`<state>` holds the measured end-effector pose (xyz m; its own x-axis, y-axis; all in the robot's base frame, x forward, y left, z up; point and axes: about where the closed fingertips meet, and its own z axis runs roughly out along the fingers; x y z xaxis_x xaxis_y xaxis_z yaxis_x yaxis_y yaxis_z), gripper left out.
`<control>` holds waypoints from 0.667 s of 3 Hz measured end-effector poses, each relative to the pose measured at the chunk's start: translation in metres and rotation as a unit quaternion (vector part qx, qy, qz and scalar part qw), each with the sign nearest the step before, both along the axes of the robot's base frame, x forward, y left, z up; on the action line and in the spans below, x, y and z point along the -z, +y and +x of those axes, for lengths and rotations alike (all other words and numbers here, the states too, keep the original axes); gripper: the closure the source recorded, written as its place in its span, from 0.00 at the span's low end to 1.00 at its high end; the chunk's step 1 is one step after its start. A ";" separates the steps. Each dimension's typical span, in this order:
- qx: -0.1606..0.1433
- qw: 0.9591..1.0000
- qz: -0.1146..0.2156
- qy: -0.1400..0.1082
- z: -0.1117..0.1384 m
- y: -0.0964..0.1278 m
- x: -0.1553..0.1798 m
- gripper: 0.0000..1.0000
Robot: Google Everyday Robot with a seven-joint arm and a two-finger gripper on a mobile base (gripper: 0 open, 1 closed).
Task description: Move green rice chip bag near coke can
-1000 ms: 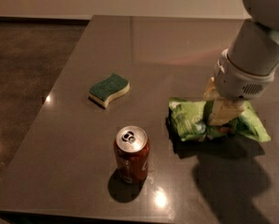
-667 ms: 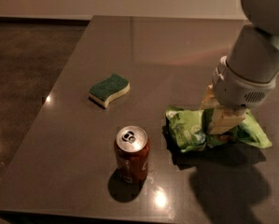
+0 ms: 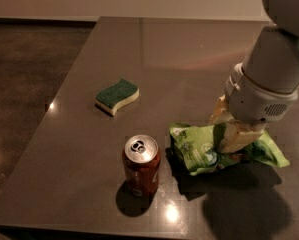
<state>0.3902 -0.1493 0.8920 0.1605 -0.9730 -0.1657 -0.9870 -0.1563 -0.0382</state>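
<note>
The green rice chip bag (image 3: 196,146), crinkly light green foil, hangs just above the table to the right of the coke can (image 3: 141,165), with a dark shadow under it. Its left end is a small gap from the can. The can stands upright near the table's front edge, reddish-brown with a silver top. My gripper (image 3: 230,133) comes down from the upper right. Its pale fingers (image 3: 234,138) are opening at the middle of the bag. The bag's right end sticks out beyond the gripper.
A dark green wavy sponge (image 3: 117,95) with a pale base lies left of centre, behind the can. The dark table (image 3: 164,49) ends just in front of the can, and its left edge drops to the floor.
My gripper and the bag have moved left and toward the front edge, closer to the can. The can and sponge have not moved.
</note>
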 end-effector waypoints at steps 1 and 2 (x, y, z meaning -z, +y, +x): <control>-0.008 1.000 0.010 0.003 -0.008 0.009 -0.001 0.35; -0.007 1.000 0.011 -0.003 -0.007 0.010 -0.002 0.12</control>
